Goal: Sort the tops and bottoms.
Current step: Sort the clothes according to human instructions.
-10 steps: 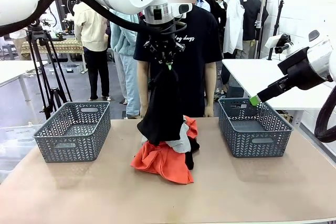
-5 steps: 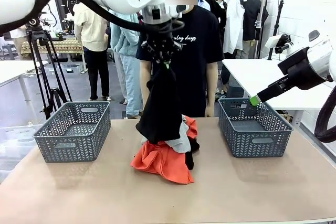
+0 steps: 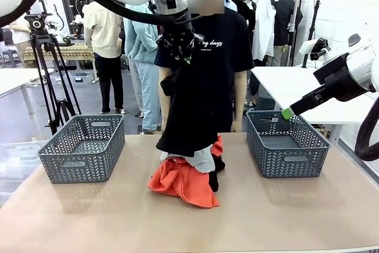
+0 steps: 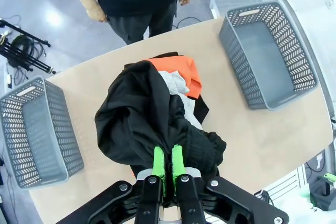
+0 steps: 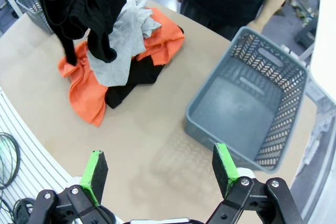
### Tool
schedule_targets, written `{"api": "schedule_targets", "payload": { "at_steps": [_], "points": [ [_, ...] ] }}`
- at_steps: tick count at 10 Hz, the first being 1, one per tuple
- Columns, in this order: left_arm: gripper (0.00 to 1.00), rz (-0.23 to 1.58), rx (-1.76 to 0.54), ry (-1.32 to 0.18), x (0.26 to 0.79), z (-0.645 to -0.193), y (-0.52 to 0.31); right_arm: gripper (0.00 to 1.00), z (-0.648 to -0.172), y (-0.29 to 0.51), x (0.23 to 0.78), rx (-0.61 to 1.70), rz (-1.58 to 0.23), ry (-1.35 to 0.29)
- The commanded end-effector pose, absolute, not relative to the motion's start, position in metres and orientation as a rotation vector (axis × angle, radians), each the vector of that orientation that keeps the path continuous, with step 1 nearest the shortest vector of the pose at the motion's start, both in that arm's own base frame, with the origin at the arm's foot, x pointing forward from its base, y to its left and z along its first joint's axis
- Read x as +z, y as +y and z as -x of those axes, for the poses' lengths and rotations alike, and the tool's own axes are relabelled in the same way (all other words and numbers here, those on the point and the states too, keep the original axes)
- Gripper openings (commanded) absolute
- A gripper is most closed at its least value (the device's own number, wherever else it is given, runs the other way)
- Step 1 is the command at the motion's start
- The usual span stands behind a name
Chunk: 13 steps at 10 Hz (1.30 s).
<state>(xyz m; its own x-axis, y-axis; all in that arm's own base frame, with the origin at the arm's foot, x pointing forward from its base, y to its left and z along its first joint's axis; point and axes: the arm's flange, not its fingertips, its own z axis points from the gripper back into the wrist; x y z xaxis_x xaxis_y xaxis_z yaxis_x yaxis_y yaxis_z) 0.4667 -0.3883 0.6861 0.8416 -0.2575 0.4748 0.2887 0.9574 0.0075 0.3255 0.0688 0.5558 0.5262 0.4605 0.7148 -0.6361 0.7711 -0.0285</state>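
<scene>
My left gripper (image 3: 177, 50) is high above the table's middle, shut on a plain black bottom (image 3: 188, 111) that hangs down to the pile. In the left wrist view the green pads (image 4: 159, 162) pinch that black cloth (image 4: 147, 119). Beneath it lie the orange-red top (image 3: 180, 183), the light grey top (image 3: 200, 159) and more black cloth (image 3: 217, 164). My right gripper (image 3: 286, 114) hovers open over the right basket (image 3: 286, 158), its fingers (image 5: 95, 174) spread wide with nothing between them. That wrist view also takes in the pile: orange top (image 5: 84, 90), grey top (image 5: 123, 40).
A grey basket (image 3: 83, 158) stands at the table's left, matching the one at the right (image 5: 283, 129). A person in a black printed T-shirt (image 3: 222, 57) stands at the far edge behind the pile. A tripod (image 3: 50, 69) stands off to the left.
My left gripper has risen and drifted slightly left, pulling the black garment higher out of the pile. The right arm has stayed still.
</scene>
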Motion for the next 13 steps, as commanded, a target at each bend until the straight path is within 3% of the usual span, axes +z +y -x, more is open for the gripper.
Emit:
{"api": "schedule_targets", "payload": {
  "at_steps": [1, 13],
  "points": [
    [0.0, 0.057, -0.288, -0.489, 0.6871, -0.4668, -0.3865, 1.0, -0.3257, 0.0694, 0.5541, 0.667, -0.269, -0.766],
    [0.0, 0.057, -0.288, -0.489, 0.6871, -0.4668, -0.3865, 1.0, -0.3257, 0.0694, 0.5541, 0.667, -0.269, -0.766]
  ]
}}
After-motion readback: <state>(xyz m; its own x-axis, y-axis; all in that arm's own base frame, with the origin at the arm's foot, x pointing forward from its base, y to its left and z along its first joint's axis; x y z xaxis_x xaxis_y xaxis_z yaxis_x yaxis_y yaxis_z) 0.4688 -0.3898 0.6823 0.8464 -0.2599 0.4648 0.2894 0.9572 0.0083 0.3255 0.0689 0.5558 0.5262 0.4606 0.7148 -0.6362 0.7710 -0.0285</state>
